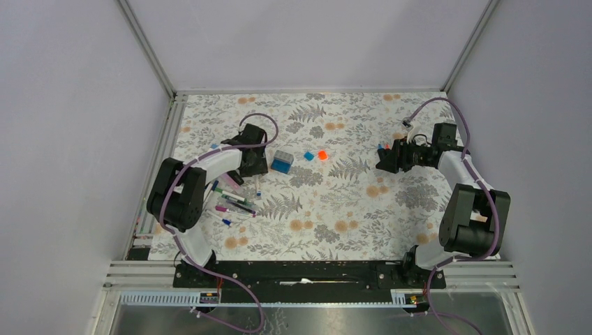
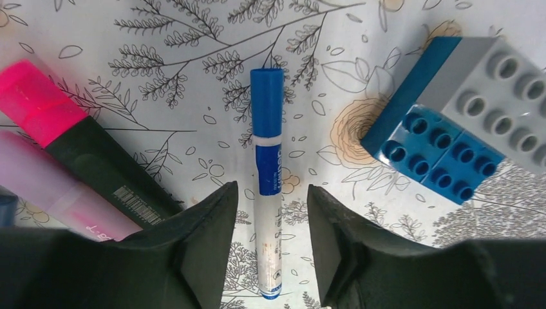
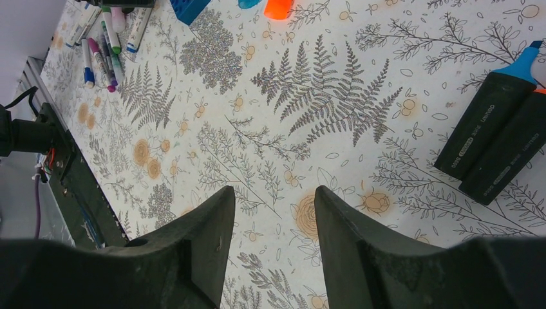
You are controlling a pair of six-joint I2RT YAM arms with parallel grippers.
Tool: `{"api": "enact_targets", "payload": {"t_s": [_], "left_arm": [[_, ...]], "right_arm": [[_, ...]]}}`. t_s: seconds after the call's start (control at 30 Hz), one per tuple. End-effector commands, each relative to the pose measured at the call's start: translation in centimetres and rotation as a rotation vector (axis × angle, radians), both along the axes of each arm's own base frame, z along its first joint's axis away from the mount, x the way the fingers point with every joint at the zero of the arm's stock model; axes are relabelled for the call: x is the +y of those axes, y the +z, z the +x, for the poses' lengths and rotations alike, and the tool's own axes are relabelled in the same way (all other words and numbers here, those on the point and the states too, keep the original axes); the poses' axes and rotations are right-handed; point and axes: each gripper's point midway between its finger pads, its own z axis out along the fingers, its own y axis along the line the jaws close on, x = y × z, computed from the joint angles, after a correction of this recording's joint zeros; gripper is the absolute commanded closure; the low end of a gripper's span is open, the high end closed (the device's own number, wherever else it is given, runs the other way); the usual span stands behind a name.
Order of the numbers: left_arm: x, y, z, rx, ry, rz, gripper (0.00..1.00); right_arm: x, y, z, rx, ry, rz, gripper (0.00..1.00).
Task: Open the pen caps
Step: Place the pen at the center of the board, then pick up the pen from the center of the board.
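Surface: table [image 1: 363, 209], floral fern cloth.
Room: plain pale walls [image 1: 300, 42].
Left gripper [image 2: 272, 196]: part-open, astride a pen [image 2: 269, 257], not touching.
Blue cap [image 2: 266, 100]: on that pen, near block [image 2: 451, 116].
Orange cap [image 1: 322, 155]: loose, mid-table.
Right gripper [image 3: 273, 199]: part-open, empty.

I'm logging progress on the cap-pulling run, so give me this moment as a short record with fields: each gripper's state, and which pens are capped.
left gripper: open, jaws astride the white pen barrel, not touching it
blue pen cap: on that pen
pink highlighter cap: on its black highlighter
right gripper: open, nothing between jaws
two black highlighters: side by side; one shows a bare blue tip
loose blue cap, loose orange cap: lying mid-table on the flowered cloth
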Motion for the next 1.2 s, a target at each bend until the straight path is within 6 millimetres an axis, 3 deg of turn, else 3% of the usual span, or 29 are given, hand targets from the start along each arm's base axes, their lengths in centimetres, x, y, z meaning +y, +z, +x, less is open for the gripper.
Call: {"api": "enact_targets", "payload": {"t_s": [0.0, 0.33, 0.53, 0.67, 0.83, 0.97, 1.17], "left_arm": [[-0.1, 0.4, 1.0, -0.018, -0.013, 0.024, 0.54], [0.3, -1.4, 0.1, 0.031, -0.014, 0.095, 0.61], [0.3, -2.4, -0.4, 0.053, -0.018, 0.101, 0.75], [0.3, -1.8, -0.1, 0.03, -0.019, 0.097, 0.86], [-0.3, 1.2, 0.7, -0.063, -0.035, 0.055, 1.0], [-1.4, 4.9, 0.7, -0.172, -0.08, -0.036, 1.0], [-4.8, 11.2, -0.7, -0.368, -0.236, -0.271, 1.0]], "right_arm": [[0.3, 1.5, 0.7, -0.051, 0.03, 0.018, 0.45], [0.3, 1.7, 0.6, -0.052, 0.03, 0.021, 0.44], [0.3, 1.8, 0.6, -0.056, 0.031, 0.023, 0.45], [0.3, 2.0, 0.6, -0.063, 0.032, 0.023, 0.44], [0.6, 2.3, 0.3, -0.072, 0.044, 0.036, 0.44], [1.2, 3.0, -0.4, -0.094, 0.084, 0.071, 0.44], [2.3, 4.2, -1.3, -0.141, 0.144, 0.136, 0.42]]}}
